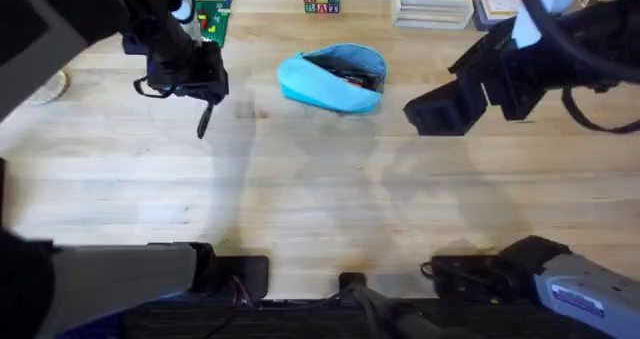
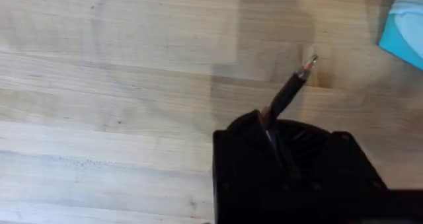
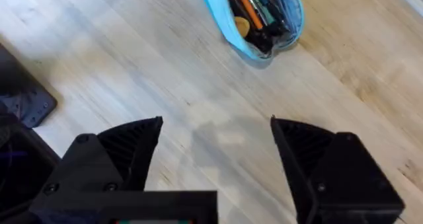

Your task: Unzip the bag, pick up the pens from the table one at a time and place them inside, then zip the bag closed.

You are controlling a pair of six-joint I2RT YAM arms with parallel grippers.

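The left gripper (image 1: 205, 104) pinches the black pen (image 1: 206, 117) above the table (image 1: 320, 209), at about nine o'clock from the bag (image 1: 333, 77), well apart. The pen looks light, stiff and slick, best held mid-barrel. The bag looks soft and likely to sag. The right gripper (image 3: 215, 151) hangs with fingers spread. The right wrist view shows the bag's open mouth, with an orange pen (image 3: 246, 4) among the things inside, better than overhead.
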